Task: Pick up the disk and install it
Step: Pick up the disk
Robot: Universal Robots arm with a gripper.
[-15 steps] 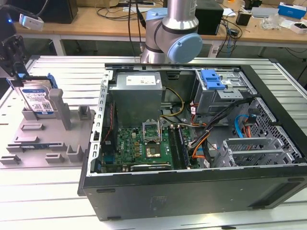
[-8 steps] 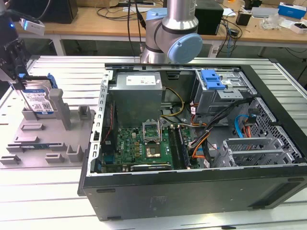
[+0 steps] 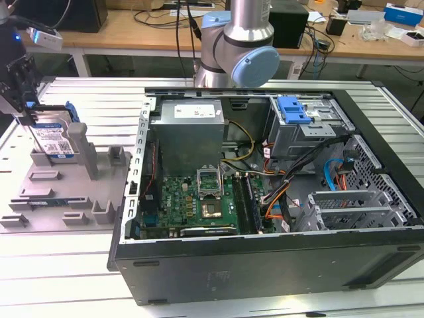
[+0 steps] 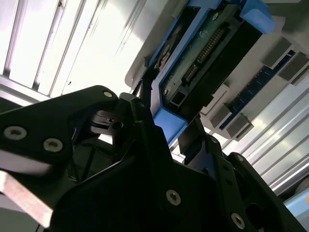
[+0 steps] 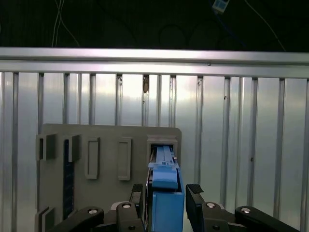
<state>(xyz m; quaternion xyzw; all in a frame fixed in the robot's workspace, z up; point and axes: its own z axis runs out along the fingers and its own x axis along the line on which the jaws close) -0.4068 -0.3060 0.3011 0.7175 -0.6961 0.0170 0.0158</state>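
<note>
Matte black gripper (image 5: pixel 166 191) was part open around the disk (image 5: pixel 167 212), one flat finger (image 5: pixel 195 195) on each side of its glossy blue plastic carrier rail. The second wrist view showed the connector pins and the dark board side. The disk stood on edge in a slot of the grey moulded fixture plate (image 5: pixel 108 193); it had a silver body and a white-and-blue label, print too small to read. Past the fixture plate, to the exterior view's right on the ribbed aluminium table (image 3: pixel 99 99), lay the open black sheet-metal PC case (image 3: pixel 265 265) with its green motherboard (image 3: pixel 192 199).
</note>
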